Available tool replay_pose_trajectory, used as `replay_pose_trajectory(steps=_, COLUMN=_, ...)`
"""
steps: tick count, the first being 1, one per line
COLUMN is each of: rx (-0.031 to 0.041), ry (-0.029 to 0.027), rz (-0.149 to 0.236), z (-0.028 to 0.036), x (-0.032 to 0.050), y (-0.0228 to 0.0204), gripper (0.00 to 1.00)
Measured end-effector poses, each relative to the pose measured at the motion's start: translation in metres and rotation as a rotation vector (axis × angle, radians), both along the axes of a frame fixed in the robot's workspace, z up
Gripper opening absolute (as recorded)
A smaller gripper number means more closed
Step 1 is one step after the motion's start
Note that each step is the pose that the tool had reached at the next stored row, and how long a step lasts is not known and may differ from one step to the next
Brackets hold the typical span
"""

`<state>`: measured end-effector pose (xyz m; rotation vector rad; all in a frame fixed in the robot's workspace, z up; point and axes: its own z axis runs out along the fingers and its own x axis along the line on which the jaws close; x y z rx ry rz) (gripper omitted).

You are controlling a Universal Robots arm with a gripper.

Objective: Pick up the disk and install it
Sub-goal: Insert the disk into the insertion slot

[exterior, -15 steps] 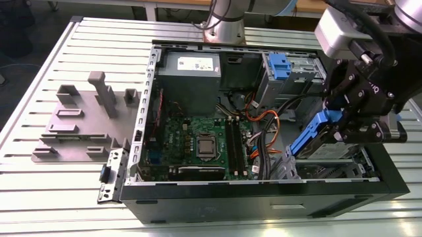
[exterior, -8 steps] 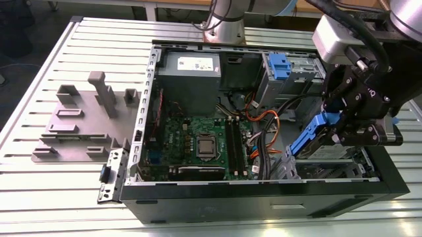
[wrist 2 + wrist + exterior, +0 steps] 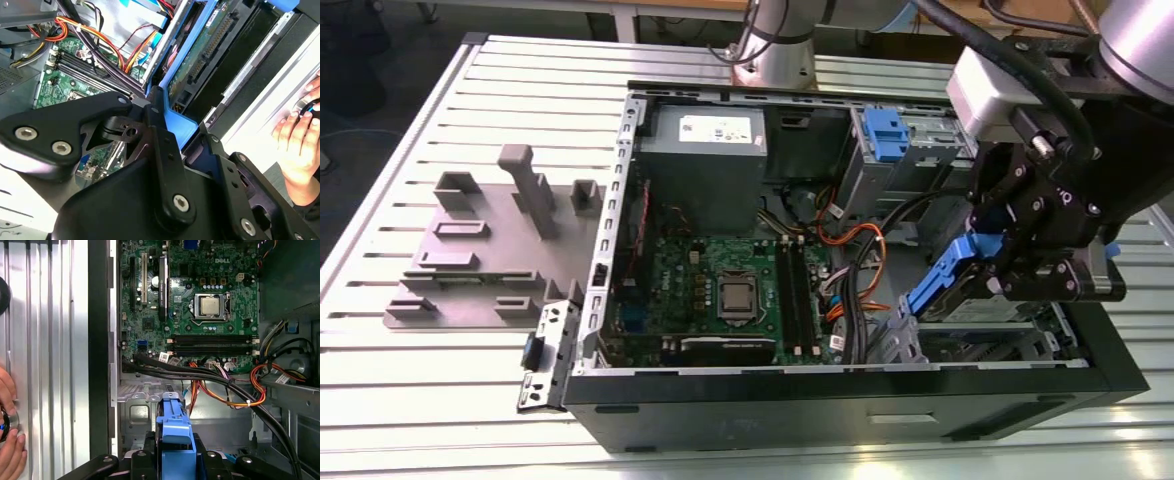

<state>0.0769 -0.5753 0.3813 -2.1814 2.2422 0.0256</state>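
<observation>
Gripper (image 3: 1017, 265) is clamped on the disk (image 3: 942, 288), which hangs tilted over the open PC case (image 3: 854, 390) by the exterior view's right wall, prob. to clear the cables (image 3: 849, 245) going in.

**Bright overhead light, shadowed computer case**

In the exterior view, even light from above whitens the slatted table (image 3: 400, 380), and a yellowish glare patch sits on its near edge. The computer case (image 3: 854, 400) is shaded inside. The black gripper (image 3: 1021, 280) shows little detail, while the disk (image 3: 937, 285) has a vivid blue frame. In the second wrist view the table washes out to white beside a hand (image 3: 295, 140).
</observation>
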Motion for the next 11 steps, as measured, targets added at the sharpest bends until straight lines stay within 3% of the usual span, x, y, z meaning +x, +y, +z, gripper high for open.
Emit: replay_pose_trajectory(steps=11, rx=0.0, ry=0.0, rz=0.0, z=-0.0094, x=0.0, y=-0.0006, gripper=0.36)
